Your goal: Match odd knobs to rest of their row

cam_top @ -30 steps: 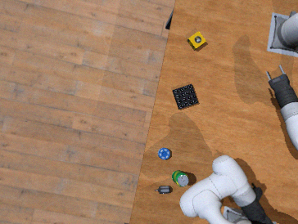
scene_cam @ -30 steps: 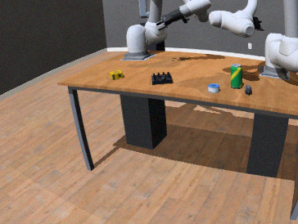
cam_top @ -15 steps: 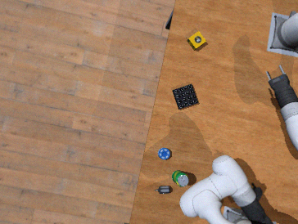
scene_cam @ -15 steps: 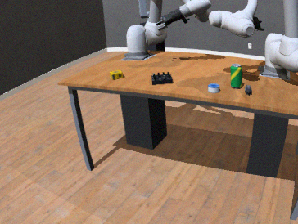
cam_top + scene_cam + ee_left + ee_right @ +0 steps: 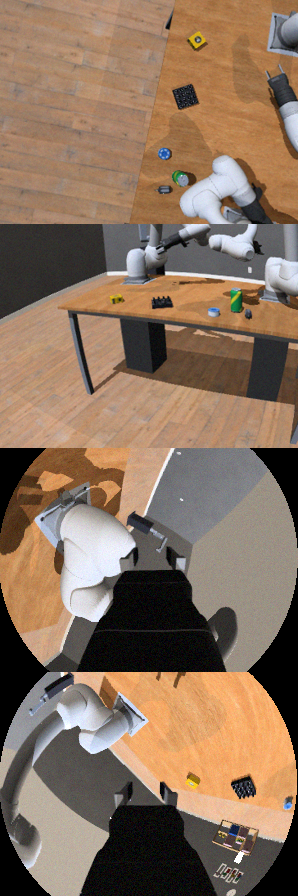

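Observation:
The knob box (image 5: 185,96) (image 5: 162,302) (image 5: 243,787) is a black square block with rows of small knobs, sitting on the wooden table (image 5: 221,123) (image 5: 94,299). The marks and knob directions are too small to read. My right gripper (image 5: 273,69) (image 5: 160,249) (image 5: 146,787) is open and empty, held above the table well away from the box, towards the arm bases. My left gripper (image 5: 152,552) is open and empty, far from the box. Its fingertips are cut off at the bottom of the top view. The box does not show in the left wrist view.
A yellow block (image 5: 196,40) (image 5: 116,299) (image 5: 192,780) lies to one side of the box. On the other side are a blue round piece (image 5: 164,154) (image 5: 214,312), a green can (image 5: 178,178) (image 5: 236,300) and a small dark object (image 5: 164,190) (image 5: 248,313).

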`<state>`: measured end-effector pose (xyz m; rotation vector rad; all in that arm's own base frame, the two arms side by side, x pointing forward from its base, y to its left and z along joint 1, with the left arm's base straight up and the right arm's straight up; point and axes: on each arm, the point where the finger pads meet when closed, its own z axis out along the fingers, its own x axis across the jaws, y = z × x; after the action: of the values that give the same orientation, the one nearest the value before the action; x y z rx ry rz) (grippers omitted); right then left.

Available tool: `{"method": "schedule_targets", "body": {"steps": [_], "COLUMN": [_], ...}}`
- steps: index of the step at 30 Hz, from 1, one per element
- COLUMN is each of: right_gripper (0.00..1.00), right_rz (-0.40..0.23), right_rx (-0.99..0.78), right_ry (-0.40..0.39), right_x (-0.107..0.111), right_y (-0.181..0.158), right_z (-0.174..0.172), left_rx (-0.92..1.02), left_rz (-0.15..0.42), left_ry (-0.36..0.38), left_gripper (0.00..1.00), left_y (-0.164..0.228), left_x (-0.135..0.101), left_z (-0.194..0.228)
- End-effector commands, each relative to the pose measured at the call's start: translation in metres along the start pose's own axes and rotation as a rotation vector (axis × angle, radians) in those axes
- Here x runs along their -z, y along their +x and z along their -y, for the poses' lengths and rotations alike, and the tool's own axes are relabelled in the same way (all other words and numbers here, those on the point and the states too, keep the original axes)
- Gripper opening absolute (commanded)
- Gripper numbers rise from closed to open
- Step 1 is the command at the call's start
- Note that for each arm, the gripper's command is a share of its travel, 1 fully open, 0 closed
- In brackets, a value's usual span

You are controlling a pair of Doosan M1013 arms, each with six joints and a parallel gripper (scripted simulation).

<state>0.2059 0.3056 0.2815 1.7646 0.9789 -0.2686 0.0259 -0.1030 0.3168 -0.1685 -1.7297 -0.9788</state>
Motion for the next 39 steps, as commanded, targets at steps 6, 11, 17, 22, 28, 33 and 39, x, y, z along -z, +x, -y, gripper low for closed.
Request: {"method": "schedule_targets", "body": {"steps": [6, 11, 17, 22, 28, 33, 39], "right_gripper": [1.00, 1.00, 1.00, 1.00, 1.00, 1.00, 1.00], "right_rz": [0.015, 0.035, 0.062, 0.089, 0.134, 0.174, 0.206], "right_rx": [0.008, 0.019, 0.034, 0.050, 0.076, 0.102, 0.123], "right_ry": [0.019, 0.045, 0.082, 0.120, 0.193, 0.271, 0.344], "right_x": [-0.006, -0.015, -0.027, -0.040, -0.064, -0.088, -0.111], "right_y": [0.002, 0.004, 0.008, 0.010, 0.014, 0.017, 0.018], "right_z": [-0.004, -0.009, -0.016, -0.023, -0.035, -0.046, -0.055], "left_rx": [0.000, 0.000, 0.000, 0.000, 0.000, 0.000, 0.000], "left_rz": [0.000, 0.000, 0.000, 0.000, 0.000, 0.000, 0.000], "left_ry": [0.000, 0.000, 0.000, 0.000, 0.000, 0.000, 0.000], "left_gripper": [1.00, 1.00, 1.00, 1.00, 1.00, 1.00, 1.00], "left_y": [0.000, 0.000, 0.000, 0.000, 0.000, 0.000, 0.000], "left_x": [0.000, 0.000, 0.000, 0.000, 0.000, 0.000, 0.000], "left_z": [0.000, 0.000, 0.000, 0.000, 0.000, 0.000, 0.000]}}
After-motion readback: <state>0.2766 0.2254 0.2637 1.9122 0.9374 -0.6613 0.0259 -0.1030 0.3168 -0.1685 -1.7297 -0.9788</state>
